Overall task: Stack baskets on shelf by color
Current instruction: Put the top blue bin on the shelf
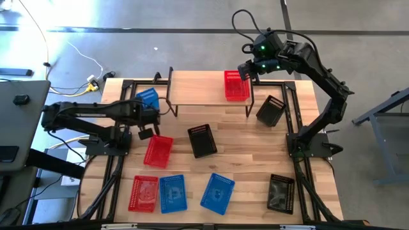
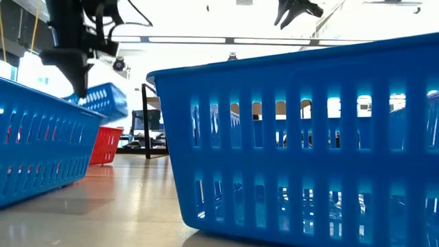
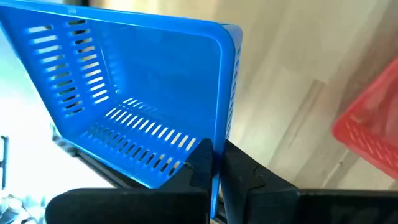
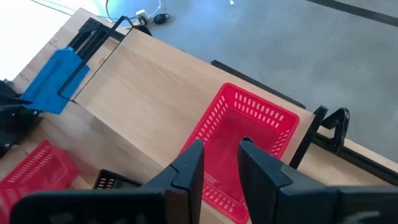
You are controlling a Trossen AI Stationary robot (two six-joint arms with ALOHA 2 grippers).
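Observation:
My left gripper (image 3: 214,171) is shut on a blue basket (image 1: 148,98) and holds it tilted in the air off the left end of the shelf (image 1: 198,89). This blue basket (image 2: 103,99) also shows in the low view. The shelf is a light-wood plank on black legs. A red basket (image 1: 236,85) stands on its bottom at the shelf's right end. My right gripper (image 4: 221,155) is open and hovers just above this red basket (image 4: 249,143), touching nothing. Several more baskets lie on the table. My left gripper pinches one side wall of the blue basket at its rim (image 3: 217,146), one finger inside the basket and one outside. The basket is lifted clear of the table and tipped, with its open side toward the wrist camera.
On the table lie a red basket (image 1: 158,151) and a black basket (image 1: 202,140) in the middle. Another black basket (image 1: 271,110) leans by the shelf's right leg. Along the near edge are a red (image 1: 143,193), two blue (image 1: 172,193) (image 1: 217,193) and a black basket (image 1: 281,193).

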